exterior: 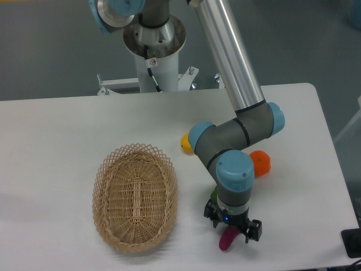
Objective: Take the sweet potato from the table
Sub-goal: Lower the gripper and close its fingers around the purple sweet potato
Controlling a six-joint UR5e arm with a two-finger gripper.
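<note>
The sweet potato (227, 240) is a small magenta tuber lying on the white table (62, 130) near the front edge, right of the basket. Only its lower end shows; the rest is hidden under the wrist. My gripper (232, 224) points straight down right over it, open, with one black finger (209, 214) to the tuber's left and the other to its right. I cannot tell whether the fingers touch it.
A wicker basket (135, 195) lies to the left of the gripper. A sliver of green leafy vegetable (214, 195) peeks out behind the wrist. A round orange (260, 163) and a yellow fruit (185, 142) lie further back, partly hidden by the arm.
</note>
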